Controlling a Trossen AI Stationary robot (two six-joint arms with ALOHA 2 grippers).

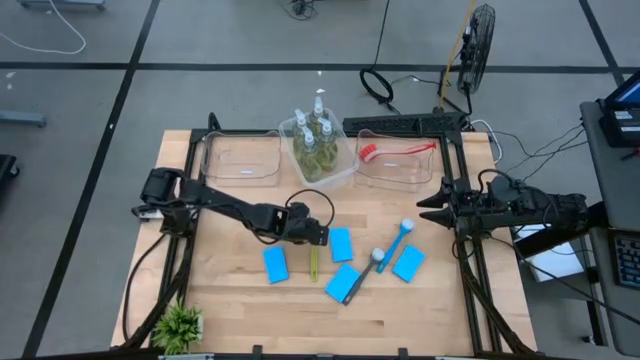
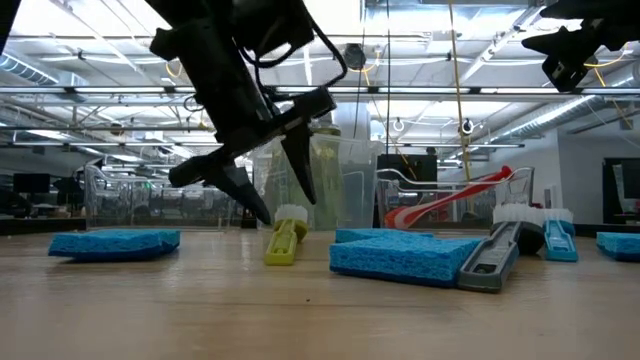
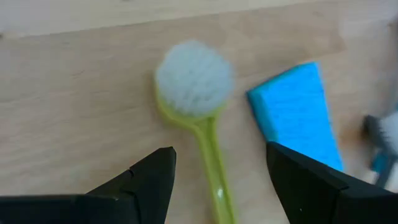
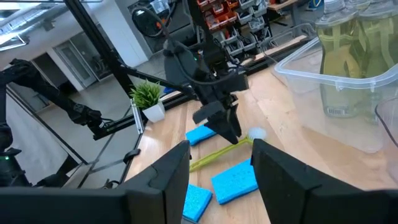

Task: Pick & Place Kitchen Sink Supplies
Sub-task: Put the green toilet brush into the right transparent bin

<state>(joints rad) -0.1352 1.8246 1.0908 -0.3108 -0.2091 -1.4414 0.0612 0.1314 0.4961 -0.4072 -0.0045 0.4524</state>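
A yellow-green dish brush [image 1: 313, 262] with a white bristle head [image 3: 194, 78] lies flat on the wooden table, head toward the far edge. My left gripper [image 3: 221, 150] hovers open just above it, pointing steeply down, one finger on each side of the handle [image 3: 210, 155] close behind the head, touching nothing. Several light-blue sponges [image 1: 276, 264] [image 1: 341, 243] [image 1: 343, 283] lie around it. A blue brush [image 1: 403, 235] and a grey one [image 1: 365, 272] lie to the right. Pump bottles [image 1: 312, 140] stand in the middle tub. My right gripper [image 4: 221, 152] waits open at the right edge.
Three clear tubs line the far edge: a left one [image 1: 243, 158], the middle one [image 1: 340, 172] with the bottles, a right one [image 1: 398, 172] holding a red brush [image 1: 395, 150]. A small potted plant [image 1: 180, 325] stands at the near left corner.
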